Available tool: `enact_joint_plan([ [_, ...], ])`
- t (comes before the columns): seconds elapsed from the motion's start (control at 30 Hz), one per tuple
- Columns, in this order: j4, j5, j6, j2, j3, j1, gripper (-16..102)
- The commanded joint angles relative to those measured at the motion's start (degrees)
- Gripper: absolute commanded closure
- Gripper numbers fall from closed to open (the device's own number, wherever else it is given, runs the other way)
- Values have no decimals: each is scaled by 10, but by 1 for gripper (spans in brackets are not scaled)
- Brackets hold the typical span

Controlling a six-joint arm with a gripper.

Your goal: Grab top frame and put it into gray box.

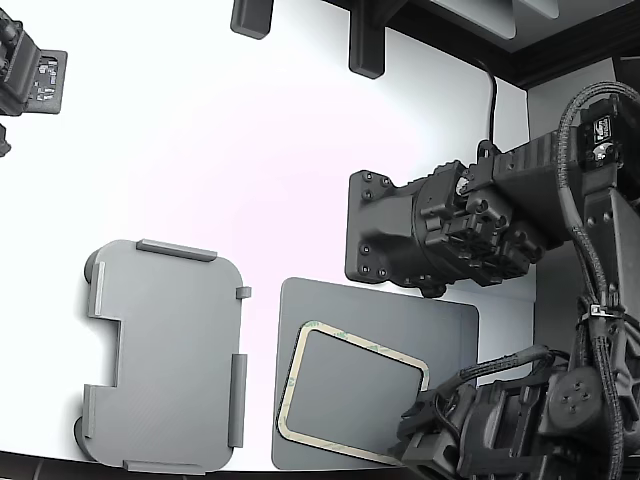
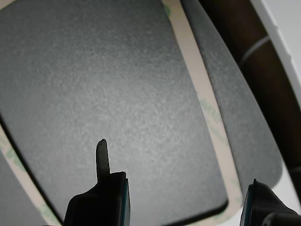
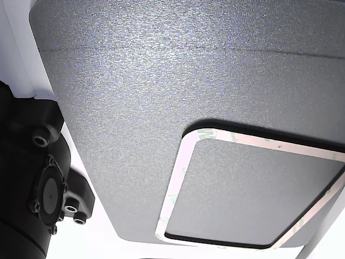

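Top frame: thin flat ring, cream-beige, rounded corners, faint green marks along the strip, open centre showing the dark mat through it. It lies flat on the dark gray mat, slightly skewed against the mat's edges, toward the near side of the mat in the exterior view. Its near-right corner is hidden behind the lower arm.

Wrist view: the frame's strip runs down one side and curves round a corner near the fingers; a second stretch shows at the opposite edge. The strip casts a dark shadow line on its inner edge in the other view, so it stands a little proud of the mat there.

Gripper: fingers spread wide, one dark fingertip on each side of the frame's corner region, nothing between them. A thin dark tab sticks up from one finger. Whether the tips touch the mat I cannot tell.

Gray box: light gray shallow tray, raised edge tabs, notch on its left side, sitting on the white table just left of the mat in the exterior view, apart from the frame.

A black joint of my own arm hangs over the mat's far edge.
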Motion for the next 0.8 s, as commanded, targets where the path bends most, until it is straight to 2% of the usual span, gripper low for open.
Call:
enact_joint_plan([
  [0.0, -4, 0, -6, -4, -16, 4, -14],
  [0.27, -30, 25, -11, -48, -15, 46, -10],
  [0.3, -35, 28, -10, -52, -16, 51, -8],
  [0.37, -55, 33, -5, -54, -11, 58, 3],
  [0.6, -99, 28, -11, -77, -3, 67, 12],
  [0.77, -111, 28, -21, -83, 2, 70, 11],
])
